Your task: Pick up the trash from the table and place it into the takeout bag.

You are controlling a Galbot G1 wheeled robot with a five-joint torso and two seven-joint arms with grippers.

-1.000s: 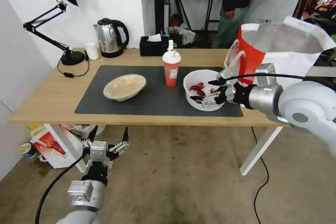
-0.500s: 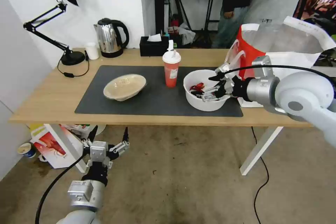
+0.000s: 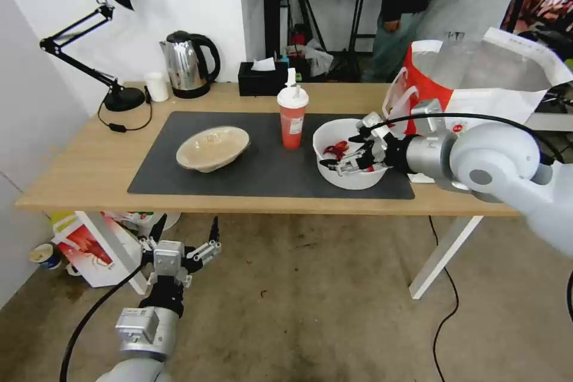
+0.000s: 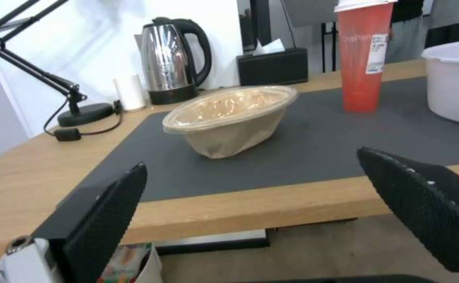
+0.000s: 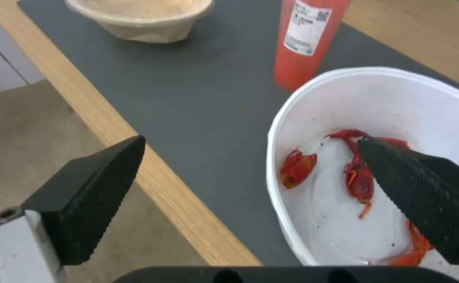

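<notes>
on my table [image 3: 83, 167] there is a big mat [image 3: 262, 173]. three things sit on the mat in a row: the flat bowl [image 3: 213, 147] on the left, the drink cup [image 3: 292, 116] in the middle, the round bowl [image 3: 349, 155] on the right. scraps [image 5: 358, 175] lie in the round bowl. the takeout bag [image 3: 477, 92] stands just right of it, at the table's right end. behind the mat are the lamp [image 3: 119, 95], the kettle [image 3: 188, 65] and the tissue box [image 3: 262, 77]. my right gripper [image 3: 349, 152] is over the round bowl, one finger inside, one outside. my left gripper [image 3: 185, 233] hangs low, before the table edge.
</notes>
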